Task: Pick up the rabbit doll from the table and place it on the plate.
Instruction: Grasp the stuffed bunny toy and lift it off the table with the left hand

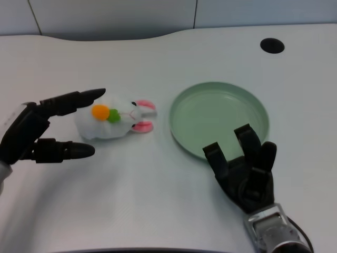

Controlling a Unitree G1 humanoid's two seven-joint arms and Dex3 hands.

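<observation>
Fingers (pixel 79 98) of the left hand (pixel 31 134) are spread wide and hold nothing: the upper ones reach over the doll's far side, their tips at its top edge, while the lower one hovers above the table just beside its near side, so the hand frames the doll like an open bracket, ready, I judge, to close from both sides. Whether the upper tips touch the plush I cannot tell. The doll (pixel 113 122) lies on its back on the table (pixel 158 200), pink ears pointing toward the plate (pixel 181 113), near it but apart, so the carry should be short, to the right. The plate sits bare, its shallow rim low enough to clear easily. Soft stuffing will likely squash under the grip, so a deep, enclosing hold seems wiser than a fingertip pinch.
</observation>
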